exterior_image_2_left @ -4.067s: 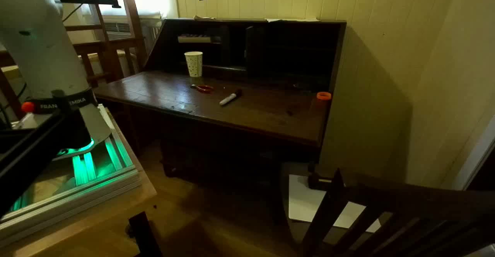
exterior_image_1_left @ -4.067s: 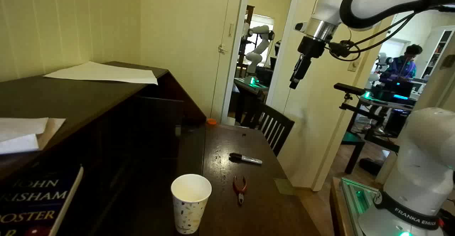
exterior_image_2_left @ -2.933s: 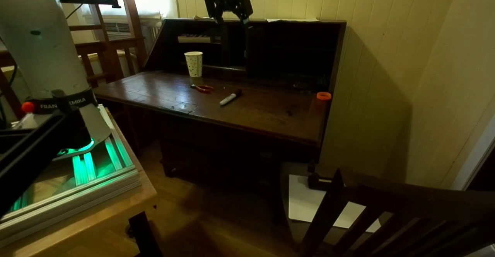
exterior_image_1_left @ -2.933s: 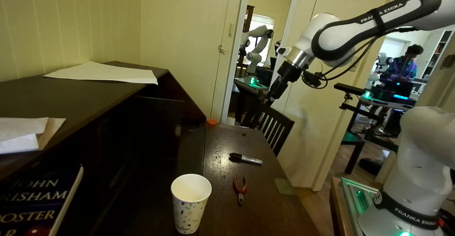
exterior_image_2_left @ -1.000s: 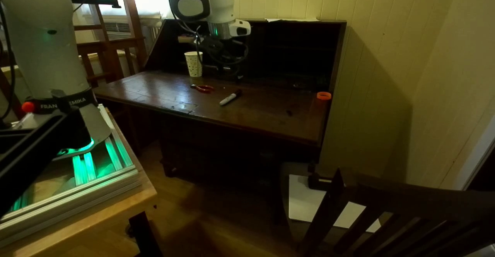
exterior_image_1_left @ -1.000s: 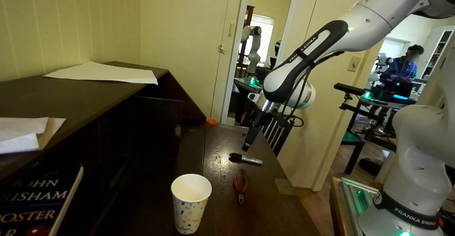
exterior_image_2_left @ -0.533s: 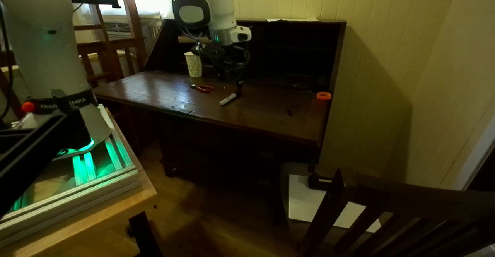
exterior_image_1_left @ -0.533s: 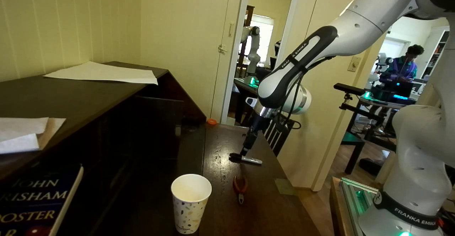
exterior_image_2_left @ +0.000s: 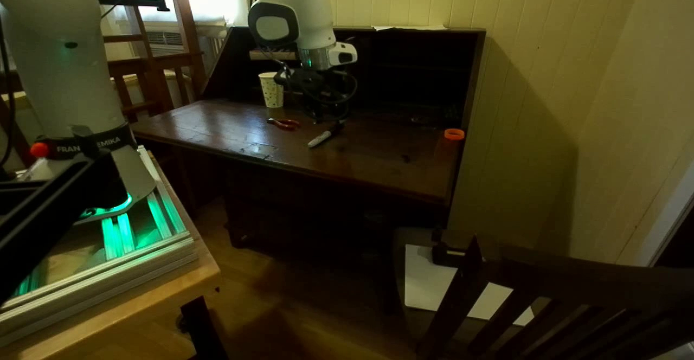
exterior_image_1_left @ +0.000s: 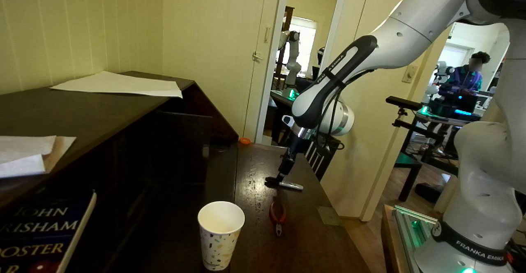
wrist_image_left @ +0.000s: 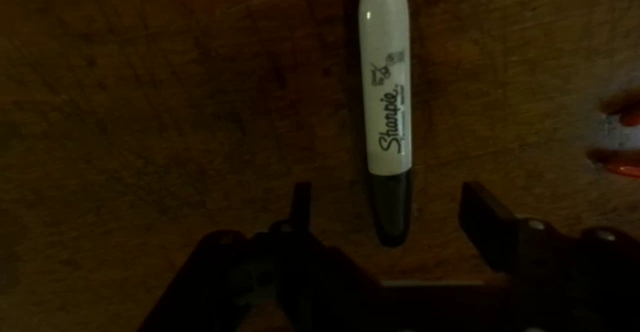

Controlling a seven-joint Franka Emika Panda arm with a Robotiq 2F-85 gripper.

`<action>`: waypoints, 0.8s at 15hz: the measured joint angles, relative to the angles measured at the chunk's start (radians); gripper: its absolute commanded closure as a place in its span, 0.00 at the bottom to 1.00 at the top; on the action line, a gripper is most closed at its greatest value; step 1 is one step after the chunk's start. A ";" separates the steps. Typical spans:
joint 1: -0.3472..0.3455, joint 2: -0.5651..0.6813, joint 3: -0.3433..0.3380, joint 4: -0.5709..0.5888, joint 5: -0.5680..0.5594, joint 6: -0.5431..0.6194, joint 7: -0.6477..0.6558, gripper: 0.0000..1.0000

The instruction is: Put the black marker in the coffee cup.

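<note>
The black marker is a Sharpie with a pale grey body and black cap. It lies flat on the dark desk in both exterior views [exterior_image_1_left: 291, 186] [exterior_image_2_left: 321, 140] and in the wrist view [wrist_image_left: 387, 97]. My gripper [wrist_image_left: 385, 199] is open, with the cap end between its spread fingers [wrist_image_left: 301, 204] and space on both sides. In an exterior view the gripper [exterior_image_1_left: 280, 177] is low over the marker, pointing down at a tilt; whether it touches the desk I cannot tell. The coffee cup, white with speckles, stands upright in both exterior views [exterior_image_1_left: 220, 244] [exterior_image_2_left: 271, 90]; its visible inside holds nothing.
Red-handled pliers [exterior_image_1_left: 278, 215] lie between marker and cup, and their handles show at the wrist view's right edge [wrist_image_left: 622, 167]. An orange ring [exterior_image_2_left: 454, 134] sits at the desk's far end. The desk's raised shelf [exterior_image_1_left: 102, 112] stands alongside. A chair [exterior_image_2_left: 520, 278] is near.
Over these seconds the arm has come down from high above to the marker. In the last half second the gripper has sunk slightly further. Marker, cup and pliers have not moved.
</note>
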 measured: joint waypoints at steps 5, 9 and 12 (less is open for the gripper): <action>-0.021 0.042 0.026 0.031 0.051 0.008 -0.061 0.58; -0.036 0.073 0.051 0.053 0.084 0.013 -0.090 0.80; -0.047 0.087 0.065 0.064 0.091 0.015 -0.098 0.96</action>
